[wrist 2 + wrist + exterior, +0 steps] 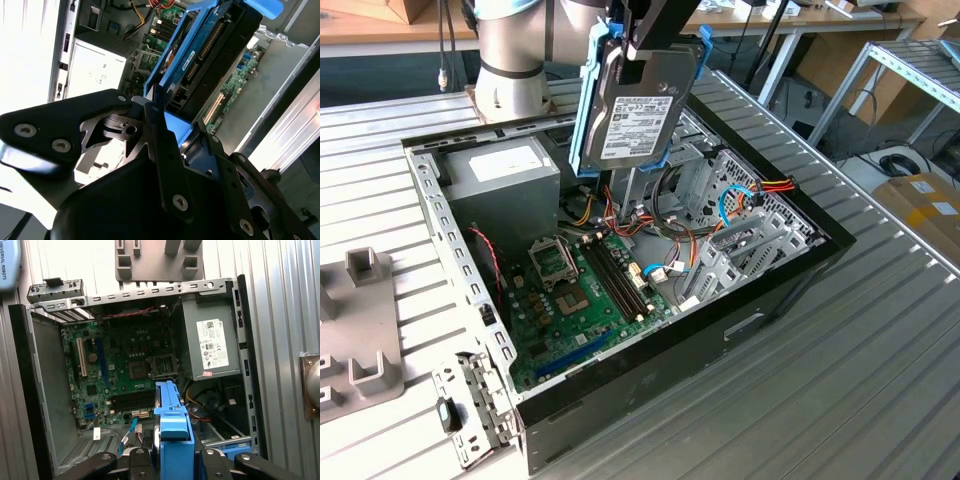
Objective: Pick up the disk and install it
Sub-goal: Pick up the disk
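Observation:
The disk (638, 105) hangs upright above the open computer case (650, 350), its white label facing the exterior view and a blue plastic frame along both long edges. My gripper (648, 42) is shut on its upper end. In the second wrist view the disk (207, 47) runs away from the black fingers (157, 125), connector edge showing, with the motherboard beyond it. The first wrist view looks down the blue frame (172, 427) into the case, and the gripper (175, 456) clamps it from both sides.
Inside the case lie a green motherboard (582, 290), a grey power supply box (505, 180) and silver drive cages with coloured cables (745, 215). The arm's base (510, 60) stands behind. A grey fixture (360, 320) sits at the exterior view's left on the ribbed metal table.

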You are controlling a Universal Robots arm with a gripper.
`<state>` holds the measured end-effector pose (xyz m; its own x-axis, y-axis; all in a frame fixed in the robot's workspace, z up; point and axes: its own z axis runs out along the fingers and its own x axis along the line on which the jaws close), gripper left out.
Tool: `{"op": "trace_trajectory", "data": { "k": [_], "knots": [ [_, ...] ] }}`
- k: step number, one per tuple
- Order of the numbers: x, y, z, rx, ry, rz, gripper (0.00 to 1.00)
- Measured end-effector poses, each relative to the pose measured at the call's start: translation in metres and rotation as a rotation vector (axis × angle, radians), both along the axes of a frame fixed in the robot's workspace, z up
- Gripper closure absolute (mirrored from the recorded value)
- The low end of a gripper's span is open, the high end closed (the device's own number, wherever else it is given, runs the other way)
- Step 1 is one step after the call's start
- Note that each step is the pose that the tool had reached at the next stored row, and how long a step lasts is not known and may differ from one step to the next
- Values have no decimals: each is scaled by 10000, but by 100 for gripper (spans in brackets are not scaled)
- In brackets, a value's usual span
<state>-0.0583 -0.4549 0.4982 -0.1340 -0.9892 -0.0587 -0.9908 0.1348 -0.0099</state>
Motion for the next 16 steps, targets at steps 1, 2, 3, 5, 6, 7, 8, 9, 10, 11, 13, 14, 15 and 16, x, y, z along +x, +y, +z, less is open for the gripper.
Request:
{"op": "trace_trajectory", "data": {
  "k": [1,2,3,5,6,7,8,9,10,11,13,14,15,16],
  "knots": [
    [0,-5,0,0,0,0,63],
    [0,-8,0,0,0,0,63],
    [0,-12,0,0,0,0,63],
    [0,-18,0,0,0,0,63],
    [0,-22,0,0,0,0,63],
    [0,-25,0,0,0,0,63],
    [0,-28,0,1,0,1,63],
    [0,-31,0,1,0,0,63],
    [0,-35,0,1,-1,0,63],
    [0,-40,0,1,0,1,63],
    [0,-47,0,1,0,0,63],
    [0,-51,0,0,0,0,63],
    [0,-54,0,1,0,0,63],
    [0,-59,0,1,0,0,63]
  ]
}}
